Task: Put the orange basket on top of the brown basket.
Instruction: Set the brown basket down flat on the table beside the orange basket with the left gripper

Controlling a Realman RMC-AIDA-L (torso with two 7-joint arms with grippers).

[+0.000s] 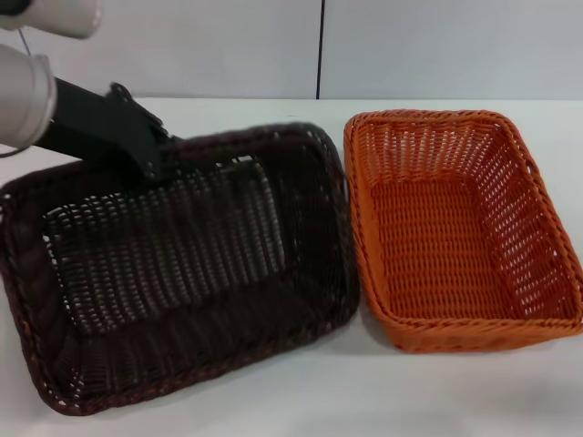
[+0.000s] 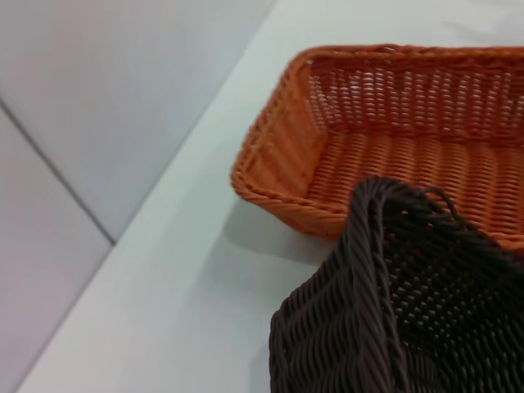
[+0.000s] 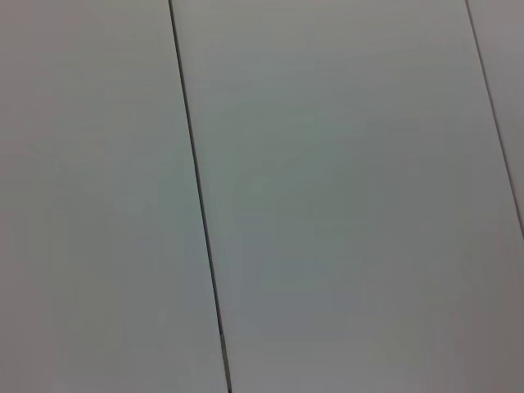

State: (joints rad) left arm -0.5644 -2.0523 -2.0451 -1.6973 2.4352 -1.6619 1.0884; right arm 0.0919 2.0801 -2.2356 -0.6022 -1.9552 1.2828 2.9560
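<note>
The left claw (image 1: 153,157) reaches in from the robot's left and sits at the far rim of the brown basket (image 1: 173,273), pinching that rim. In the head view the brown basket looks tilted, its far side raised toward the claw, while its near edge sits low over the white bench (image 1: 364,391); whether that edge touches the bench cannot be told. The left wrist view shows a corner of the brown basket (image 2: 385,319) close to the camera, with the orange basket (image 2: 393,139) beyond it.

The orange basket (image 1: 460,228) sits flat and upright on the bench just beside the brown one, on the robot's right. Their facing sides run close together, nearly touching at the far end. Both baskets are empty.

The right claw is out of sight; its wrist camera faces only a pale panelled wall (image 3: 327,205).
</note>
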